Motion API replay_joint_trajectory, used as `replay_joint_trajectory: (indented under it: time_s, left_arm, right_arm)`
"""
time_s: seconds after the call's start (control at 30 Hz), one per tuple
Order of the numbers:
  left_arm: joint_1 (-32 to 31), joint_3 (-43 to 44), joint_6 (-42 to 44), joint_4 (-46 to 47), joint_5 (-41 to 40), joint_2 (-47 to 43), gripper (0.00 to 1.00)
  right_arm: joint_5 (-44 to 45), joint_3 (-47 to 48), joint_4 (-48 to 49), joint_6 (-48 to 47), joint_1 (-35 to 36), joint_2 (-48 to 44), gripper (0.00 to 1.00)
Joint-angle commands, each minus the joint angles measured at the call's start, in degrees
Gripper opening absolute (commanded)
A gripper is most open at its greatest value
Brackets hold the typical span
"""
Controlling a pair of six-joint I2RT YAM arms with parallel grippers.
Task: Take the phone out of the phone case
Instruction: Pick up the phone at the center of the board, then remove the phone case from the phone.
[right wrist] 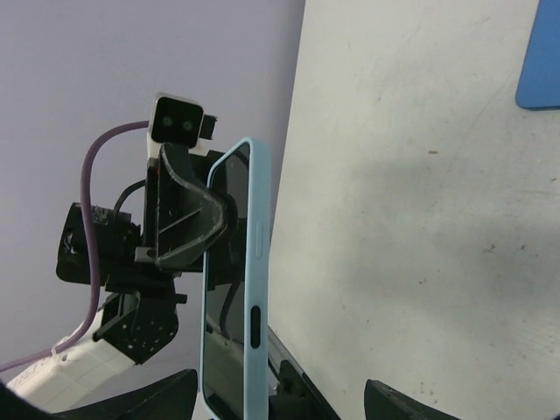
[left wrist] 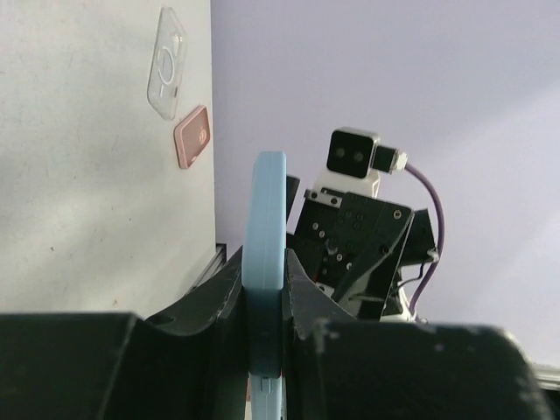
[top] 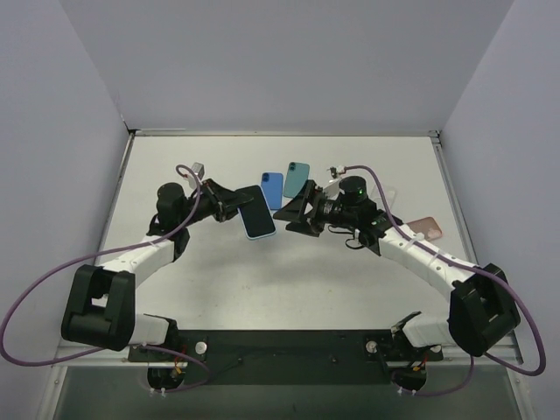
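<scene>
The phone in its light blue case (top: 257, 213) is held off the table, on edge, screen dark. My left gripper (top: 234, 206) is shut on it; in the left wrist view the case edge (left wrist: 265, 219) stands clamped between my two black fingers (left wrist: 265, 284). My right gripper (top: 293, 214) is open just to the right of the phone. In the right wrist view the phone (right wrist: 236, 289) stands a little ahead of my open gripper (right wrist: 280, 398), left of centre of the gap, and touches neither finger. The left finger (right wrist: 188, 219) shows behind it.
A blue phone or case (top: 272, 189) and a teal one (top: 297, 178) lie at the table's back middle. A clear case (left wrist: 166, 61) and a pink case (top: 426, 228) lie on the right side. Walls close in the table on three sides.
</scene>
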Motion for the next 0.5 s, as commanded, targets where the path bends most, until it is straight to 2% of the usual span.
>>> replay_joint_trajectory:
  time_s: [0.0,0.03,0.13,0.23,0.27,0.47]
  left_arm:
    - [0.1,4.0,-3.6,5.1,-3.4,-2.1,0.0]
    - [0.1,4.2,-4.0,5.8,-3.4,-2.0,0.0]
    - [0.1,4.4,-5.8,8.0,-3.2,-1.3,0.0]
    - [0.1,4.2,-6.6,9.1,-3.6,-1.3,0.0]
    - [0.1,4.2,-6.5,9.0,-3.7,-1.4,0.0]
    - [0.1,4.2,-5.2,7.8,-4.9,-2.7,0.0]
  right_arm:
    - [-1.3,-2.8,11.5,7.3,1.5,-2.1,0.69]
    - [-1.3,-2.9,12.1,7.7,2.0,-1.6,0.68]
    - [-1.6,-3.2,15.3,9.8,2.6,-0.2,0.5]
    - [-2.5,-4.5,22.0,14.2,2.9,1.4,0.37]
    - [-2.6,-4.8,23.2,15.2,3.0,1.9,0.28]
    - [-3.0,-6.6,33.1,24.2,3.4,3.7,0.08]
